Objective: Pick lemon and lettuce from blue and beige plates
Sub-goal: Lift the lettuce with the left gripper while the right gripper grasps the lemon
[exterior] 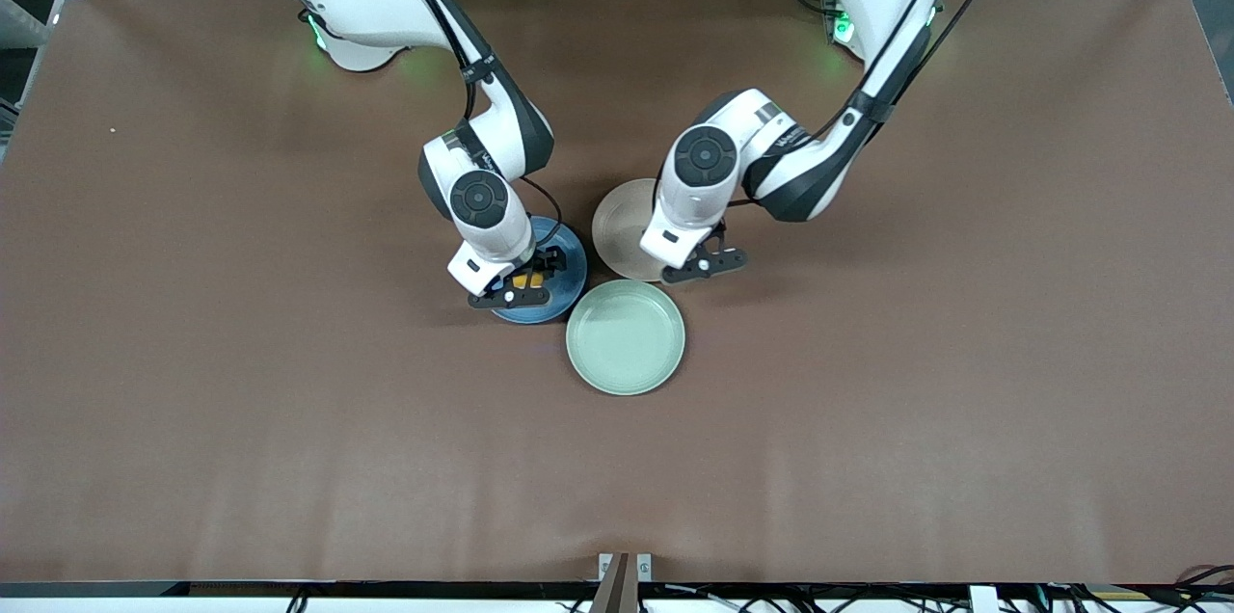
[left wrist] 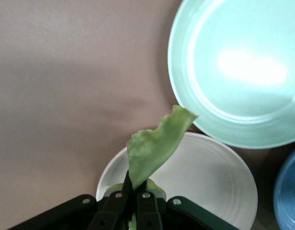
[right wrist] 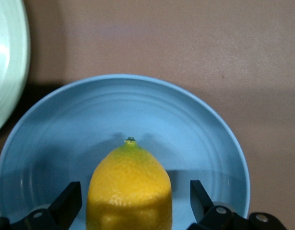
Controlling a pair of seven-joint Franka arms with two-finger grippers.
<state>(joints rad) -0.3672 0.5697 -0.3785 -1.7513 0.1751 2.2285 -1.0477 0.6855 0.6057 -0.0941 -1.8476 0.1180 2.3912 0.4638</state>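
The lemon [right wrist: 130, 187], yellow-orange, lies on the blue plate [right wrist: 185, 120]. My right gripper [right wrist: 135, 191] is open and low over that plate, one finger on each side of the lemon with a gap on both sides. In the front view the right gripper [exterior: 521, 285] covers most of the lemon [exterior: 526, 280] on the blue plate [exterior: 571, 256]. My left gripper [left wrist: 137, 184] is shut on the green lettuce leaf [left wrist: 157, 143] over the rim of the beige plate [left wrist: 209, 177]. In the front view the left gripper [exterior: 702, 263] hides the lettuce at the edge of the beige plate [exterior: 617, 227].
An empty mint-green plate [exterior: 627, 336] lies nearer to the front camera, touching close to both other plates; it also shows in the left wrist view [left wrist: 238, 72] and the right wrist view [right wrist: 5, 57]. Brown table surface [exterior: 289, 401] lies all around.
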